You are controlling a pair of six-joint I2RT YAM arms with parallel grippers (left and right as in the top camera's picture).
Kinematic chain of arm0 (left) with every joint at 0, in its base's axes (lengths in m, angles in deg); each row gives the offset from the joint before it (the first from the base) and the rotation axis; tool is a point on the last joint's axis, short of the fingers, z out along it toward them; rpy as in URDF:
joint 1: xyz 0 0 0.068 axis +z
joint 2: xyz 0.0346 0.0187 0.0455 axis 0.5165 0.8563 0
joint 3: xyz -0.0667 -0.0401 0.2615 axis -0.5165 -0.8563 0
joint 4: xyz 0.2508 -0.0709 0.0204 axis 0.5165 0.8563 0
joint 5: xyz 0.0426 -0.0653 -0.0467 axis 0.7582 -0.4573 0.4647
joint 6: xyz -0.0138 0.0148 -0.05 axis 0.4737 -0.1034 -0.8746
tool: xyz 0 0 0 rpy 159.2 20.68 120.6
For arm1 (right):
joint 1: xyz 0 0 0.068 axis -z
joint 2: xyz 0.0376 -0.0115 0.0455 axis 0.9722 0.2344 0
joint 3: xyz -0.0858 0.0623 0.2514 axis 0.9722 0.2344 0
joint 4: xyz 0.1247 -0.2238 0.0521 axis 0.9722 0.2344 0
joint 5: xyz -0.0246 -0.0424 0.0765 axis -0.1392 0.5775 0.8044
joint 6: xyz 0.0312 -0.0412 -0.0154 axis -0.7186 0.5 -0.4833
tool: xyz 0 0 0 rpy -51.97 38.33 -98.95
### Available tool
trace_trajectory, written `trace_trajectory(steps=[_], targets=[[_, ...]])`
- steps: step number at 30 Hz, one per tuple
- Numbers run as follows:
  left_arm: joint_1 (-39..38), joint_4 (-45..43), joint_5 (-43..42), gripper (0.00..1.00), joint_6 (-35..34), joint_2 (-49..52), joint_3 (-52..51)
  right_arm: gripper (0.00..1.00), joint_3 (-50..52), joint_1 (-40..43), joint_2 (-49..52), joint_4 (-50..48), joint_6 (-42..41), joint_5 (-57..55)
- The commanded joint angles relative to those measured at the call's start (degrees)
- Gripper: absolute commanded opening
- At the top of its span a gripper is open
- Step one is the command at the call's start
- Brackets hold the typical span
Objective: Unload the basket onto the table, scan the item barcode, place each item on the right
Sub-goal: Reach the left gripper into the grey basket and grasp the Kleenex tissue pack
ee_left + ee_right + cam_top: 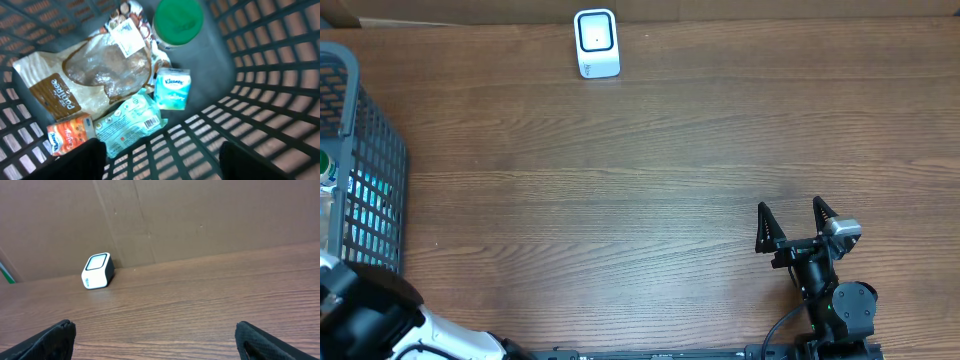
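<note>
With the left gripper (161, 152) held open and empty above the grey plastic mesh basket (260, 60), and the right gripper (798, 222) likewise open, the pale teal plastic packet (131, 125), lying barcode-up on the basket floor, is judged the likely pick. It should be pinched by its edges, so the label is left uncovered for the small white box scanner (596, 42).

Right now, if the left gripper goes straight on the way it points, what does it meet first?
Probably the small tissue pack or the teal packet beside it at the basket bottom. The left gripper aims near where they meet, and depth is hard to judge.
</note>
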Motion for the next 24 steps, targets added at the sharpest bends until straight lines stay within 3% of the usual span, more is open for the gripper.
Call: trace_trajectory(steps=[1,6,13,24], targets=[[0.37,0.39,1.18,0.72,-0.26,3.32,0.02,1.00,0.61,-0.33,-0.52,-0.39,0.22,-0.35],[0.37,0.63,0.52,0.61,1.25,8.83,0.00,1.00,0.59,-0.33,-0.52,-0.39,0.22,-0.35],[0.35,-0.79,-2.36,0.55,5.88,15.39,-0.04,1.00,0.59,-0.33,-0.52,-0.39,0.22,-0.33],[0.20,-6.62,-4.79,0.57,8.76,18.08,-3.74,1.00,0.61,-0.33,-0.52,-0.39,0.22,-0.33]])
